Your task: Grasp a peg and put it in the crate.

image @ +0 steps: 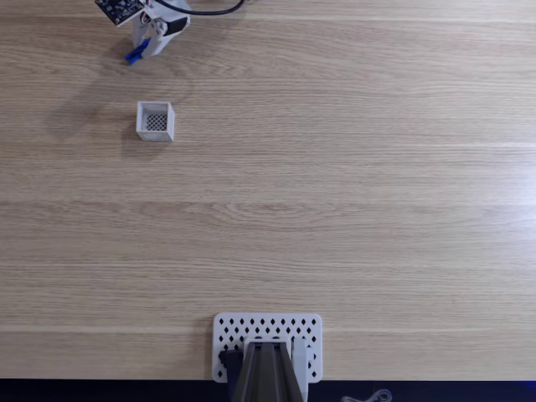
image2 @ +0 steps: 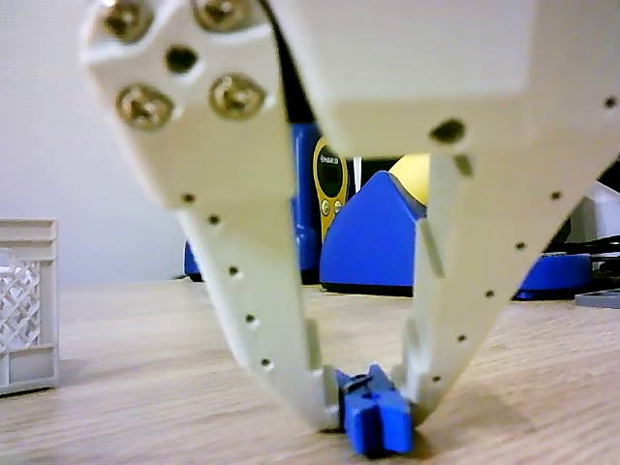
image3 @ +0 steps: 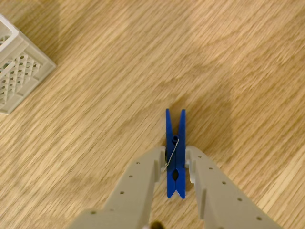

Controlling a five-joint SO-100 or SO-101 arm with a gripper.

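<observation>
The slim bright blue clothes-peg (image3: 175, 155) is pinched on the table by the white claw (image3: 175, 167); lifting toward the small white crate (image: 156, 121) is called for.

Fixed view, looking down on a light wood table (image: 352, 193). Gripper (image: 144, 46) sits at the top edge, left of centre, white body with a dark board on its left side and a black cable running off to the right. Blue peg (image: 135, 54) pokes out at the gripper's lower left, tilted, tip on or just above the wood; can't tell from here whether the fingers are clamped on it. Crate (image: 156, 121) stands below the gripper, apart from it, open top, dark mesh bottom visible, nothing inside. White perforated plate (image: 310, 335) at the bottom edge, centre, with a dark post on it.
</observation>
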